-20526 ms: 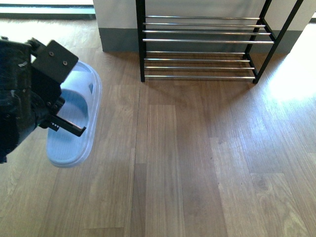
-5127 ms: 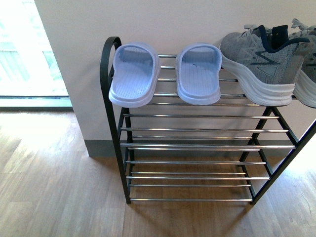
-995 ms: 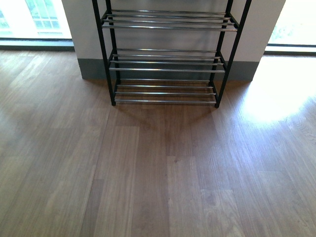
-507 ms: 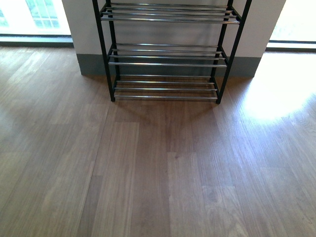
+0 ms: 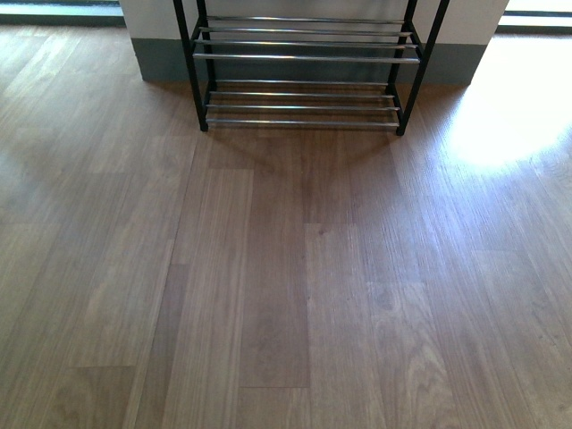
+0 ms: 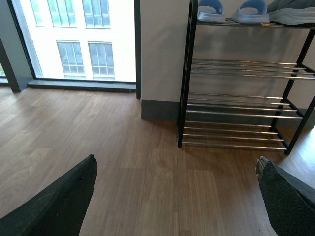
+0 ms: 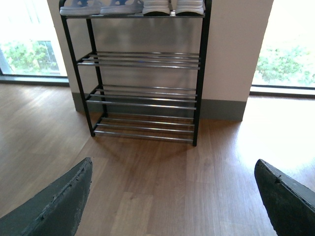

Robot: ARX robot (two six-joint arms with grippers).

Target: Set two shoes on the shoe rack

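Front view: the tall black-framed shoe rack with shiny silver rod tiers (image 5: pixel 304 63) stood against the pale wall, only its lower tiers in frame, all bare. Brown wood-plank floor (image 5: pixel 286 286) filled the rest, with a bright patch of sunlight to the right of the rack. Neither arm nor claw showed here.

Left wrist view: the rack (image 6: pixel 243 103) appeared nearly whole, beside a large window (image 6: pixel 78 39). On its top tier sat a pair of pale blue slides (image 6: pixel 234 11), and just beside them the grey knit sneakers with thick white soles (image 6: pixel 295 12), partly cut off by the frame edge. The three tiers below carried nothing. The left claw (image 6: pixel 177 196) stood spread wide, its two dark fingers (image 6: pixel 59 206) at opposite corners of the picture with only floor between them, holding nothing.

Right wrist view: the rack (image 7: pixel 142 93) faced the camera squarely. The top tier held the blue slides (image 7: pixel 101 7) on one side and the white soles of the sneakers (image 7: pixel 172 7) on the other, side by side; uppers were out of frame. The right claw (image 7: pixel 172 201) was likewise spread wide and empty, dark fingers (image 7: pixel 59 206) far apart over bare floor, well apart from the rack.
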